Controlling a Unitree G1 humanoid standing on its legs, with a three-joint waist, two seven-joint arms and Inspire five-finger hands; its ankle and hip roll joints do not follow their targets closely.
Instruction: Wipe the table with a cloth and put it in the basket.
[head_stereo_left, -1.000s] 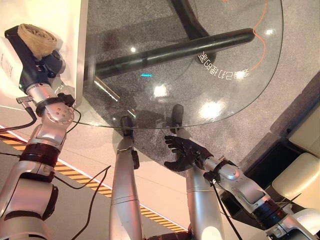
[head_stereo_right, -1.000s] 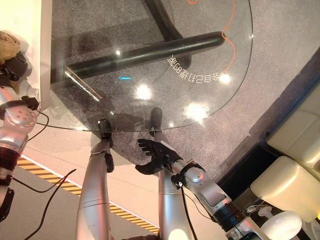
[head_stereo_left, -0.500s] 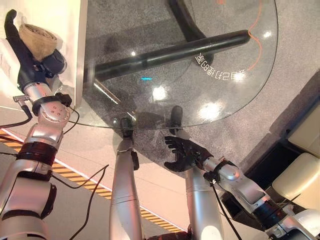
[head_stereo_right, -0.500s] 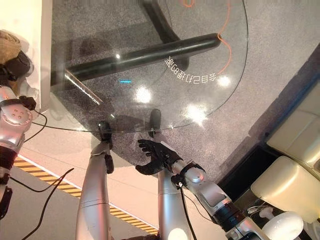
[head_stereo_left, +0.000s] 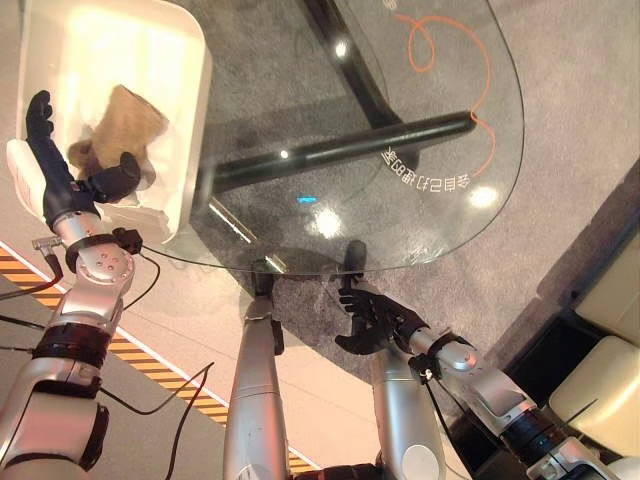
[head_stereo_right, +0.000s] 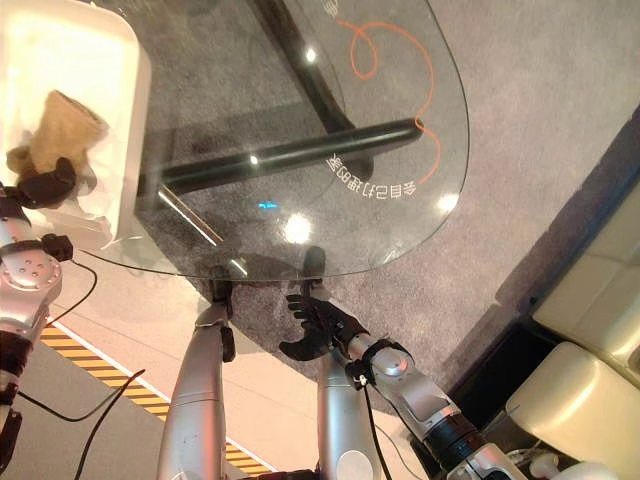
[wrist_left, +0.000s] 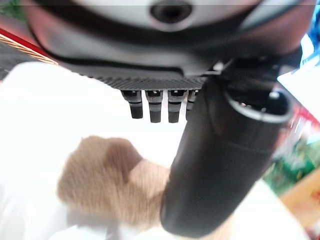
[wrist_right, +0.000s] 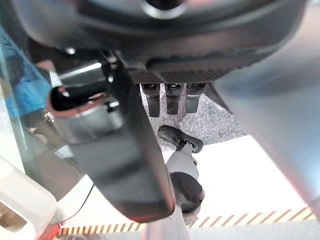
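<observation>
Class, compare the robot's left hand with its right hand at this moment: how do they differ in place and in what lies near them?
The left hand is raised at the white basket, while the right hand hangs low, by the near edge of the glass table. The tan cloth lies in the basket right by the left hand; nothing lies by the right hand. Both are dark, with fingers uncurled, holding nothing.

The tan, fuzzy cloth (head_stereo_left: 118, 117) is lying crumpled inside the white basket (head_stereo_left: 190, 90). The basket is sitting at the left edge of the glass table (head_stereo_left: 420, 120).
</observation>
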